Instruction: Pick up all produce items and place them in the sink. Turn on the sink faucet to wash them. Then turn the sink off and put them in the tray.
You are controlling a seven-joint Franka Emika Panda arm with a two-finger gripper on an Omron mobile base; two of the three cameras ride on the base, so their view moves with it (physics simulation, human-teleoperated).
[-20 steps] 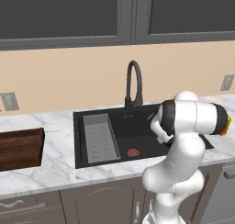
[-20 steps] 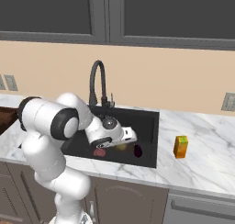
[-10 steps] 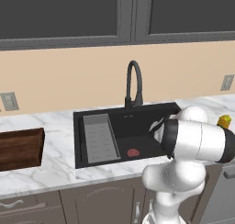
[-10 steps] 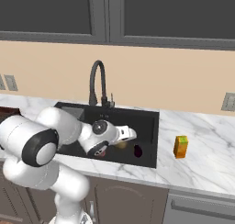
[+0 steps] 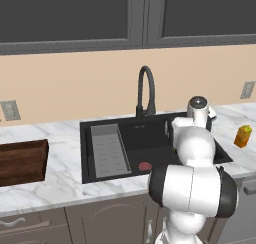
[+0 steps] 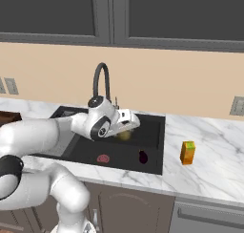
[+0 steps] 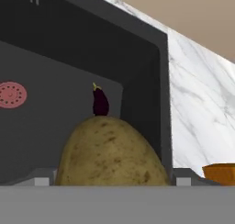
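Note:
My gripper [image 6: 127,130] hangs over the right half of the black sink [image 6: 81,148], shut on the olive-yellow produce item [image 6: 125,135]. In the hand view this speckled lump [image 7: 110,154] sits between the fingertips [image 7: 41,182], well above the basin floor. The dark purple produce item [image 6: 143,156] lies on the sink floor by the right wall, beyond the held lump in the hand view [image 7: 100,101]. The black gooseneck sink faucet [image 5: 145,90] stands behind the basin, left of the gripper [image 6: 101,81]. The brown wooden tray [image 5: 20,162] rests on the counter far left.
An orange block with a green top [image 6: 188,152] stands on the marble counter right of the sink. A flat red disc [image 6: 103,158] lies on the sink floor. A grey ribbed rack [image 5: 107,150] lines the sink's left side. My own arm blocks the basin's right part in the left base view.
The gripper has risen and moved toward the back of the sink with the olive-yellow lump. The elbow has swung down and forward. The purple item has stayed put.

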